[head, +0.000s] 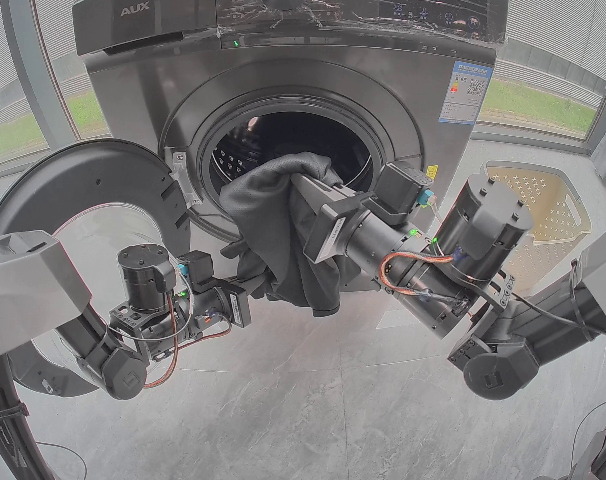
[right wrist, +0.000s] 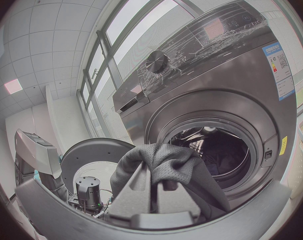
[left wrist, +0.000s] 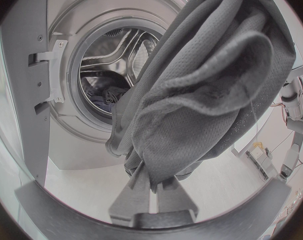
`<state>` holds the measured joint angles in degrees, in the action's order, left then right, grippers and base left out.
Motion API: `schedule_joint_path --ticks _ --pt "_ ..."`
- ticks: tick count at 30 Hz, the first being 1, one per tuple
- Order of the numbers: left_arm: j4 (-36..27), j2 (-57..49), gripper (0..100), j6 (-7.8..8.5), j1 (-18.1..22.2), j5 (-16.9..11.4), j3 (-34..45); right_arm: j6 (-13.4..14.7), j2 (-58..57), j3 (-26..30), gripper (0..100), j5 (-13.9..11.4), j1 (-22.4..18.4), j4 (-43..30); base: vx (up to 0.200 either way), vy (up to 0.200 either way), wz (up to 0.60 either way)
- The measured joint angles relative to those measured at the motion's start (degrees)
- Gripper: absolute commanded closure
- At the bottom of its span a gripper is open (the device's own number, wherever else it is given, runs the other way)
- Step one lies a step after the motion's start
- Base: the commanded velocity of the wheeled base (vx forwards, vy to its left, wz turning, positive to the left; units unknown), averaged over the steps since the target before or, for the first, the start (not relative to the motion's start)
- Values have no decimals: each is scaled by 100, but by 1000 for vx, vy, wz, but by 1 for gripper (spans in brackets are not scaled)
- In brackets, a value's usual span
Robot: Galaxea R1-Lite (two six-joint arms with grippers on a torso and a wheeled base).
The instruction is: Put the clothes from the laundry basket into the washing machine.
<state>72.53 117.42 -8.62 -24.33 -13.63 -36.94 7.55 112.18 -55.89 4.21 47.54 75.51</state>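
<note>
My right tool (head: pixel 303 183) is closed on the upper part of a dark grey garment (head: pixel 269 228). The cloth lies over both fingers and is pinched between them. This tool is raised to the round drum opening (head: pixel 296 138) of the washing machine (head: pixel 409 95), approx. at its lower front edge. The top of the garment is at the rim of the opening, but I cannot tell if it is past the rim or only against it. From there the cloth hangs down in front of the machine's lower panel, and its lowest end is above the floor (head: pixel 303 401).

My left tool (left wrist: pixel 154 184) is lower, at the bottom of the same garment and on my left side of it. Its 2 fingers are almost together w/ the lower edge of the cloth caught between the tips. So both tools hold 1 piece, 1 at the top and 1 at the bottom.

The door (head: pixel 96 175) of the machine stands wide open on my left side. Inside the drum, at the bottom, lie some dark clothes (left wrist: pixel 104 97).

The laundry basket (head: pixel 549 215), pale yellow w/ small holes, stands on the floor on my right, just beside the machine and well apart from both tools. The floor is of grey tiles.
</note>
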Motion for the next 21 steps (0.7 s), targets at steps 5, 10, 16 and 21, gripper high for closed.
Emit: schedule_joint_path --ticks 5,10,16,21 --pt "222 85 100 -11 -28 -13 41 -13 33 6 100 0 -6 17 0 0 0" --pt "304 116 100 6 -11 -5 50 -24 55 9 100 0 -11 26 0 0 0" --pt "514 143 0 -11 -20 6 95 -27 66 9 100 -2 -11 26 0 0 0" --pt "690 201 0 -16 5 20 39 -27 67 9 100 -2 -11 23 0 0 0"
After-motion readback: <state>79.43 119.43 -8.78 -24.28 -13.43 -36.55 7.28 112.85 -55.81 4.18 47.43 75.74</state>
